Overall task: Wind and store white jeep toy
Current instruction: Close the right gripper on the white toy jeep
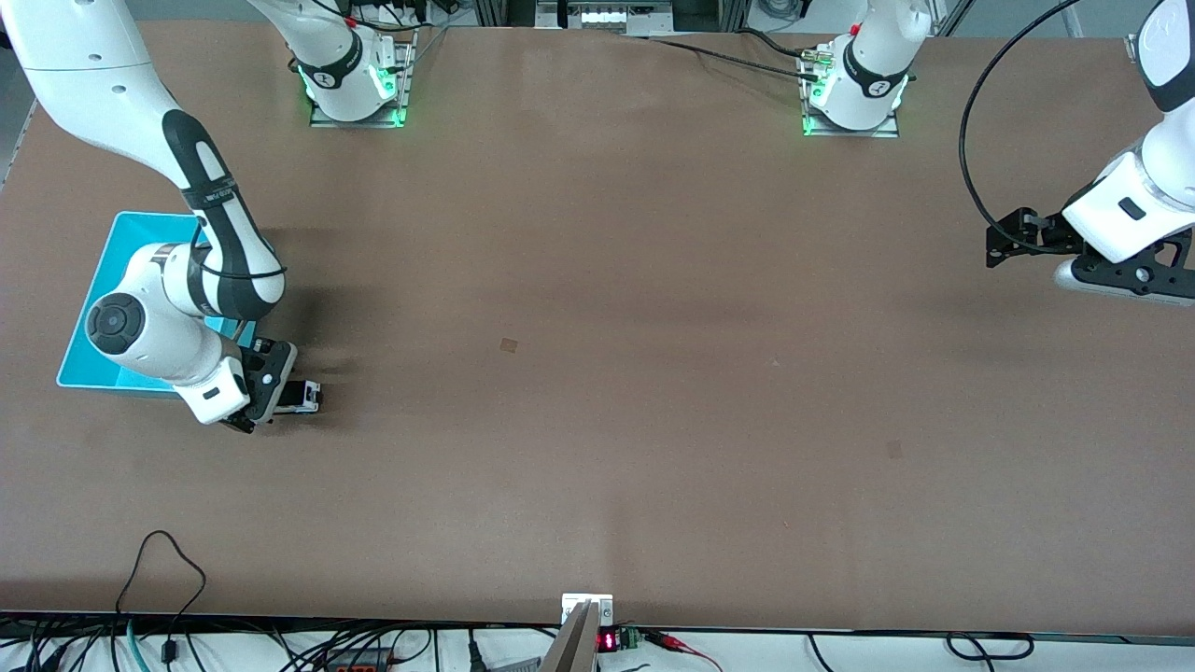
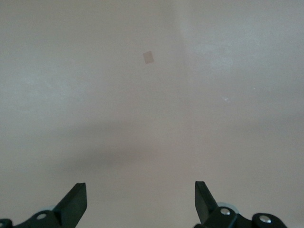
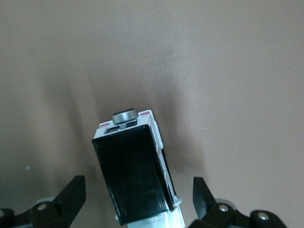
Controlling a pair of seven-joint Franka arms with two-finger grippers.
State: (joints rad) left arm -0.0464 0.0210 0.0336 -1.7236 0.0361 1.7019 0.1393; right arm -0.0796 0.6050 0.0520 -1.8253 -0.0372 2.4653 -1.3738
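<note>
The white jeep toy (image 1: 301, 396) sits on the brown counter (image 1: 597, 373) toward the right arm's end, closer to the counter's front-camera edge than to the edge where the bases stand. It is a small boxy car: glossy white plastic body, flat black roof panel with shallow ribs, and a round grey spare wheel (image 3: 124, 115) mounted on one end, flanked by thin red strips.

The right gripper (image 1: 271, 392) is low at the jeep, its black fingers (image 3: 71, 197) spread wide on either side of the body with clear gaps to the car's flanks, so nothing is clamped. Its white, rounded wrist housing hides part of the toy in the front view.

Just beside the jeep, nearer the counter's edge at the right arm's end, lies the cyan bin (image 1: 121, 252), a rectangular, smooth-walled plastic container much larger than the car and partly covered by the arm.

The left gripper (image 2: 141, 202) waits over the left arm's end of the counter, well apart from the jeep. Its wedge-shaped black fingers (image 2: 76, 199) stand apart and hold nothing, over bare matte surface bearing one small darker square patch (image 2: 149, 57).
</note>
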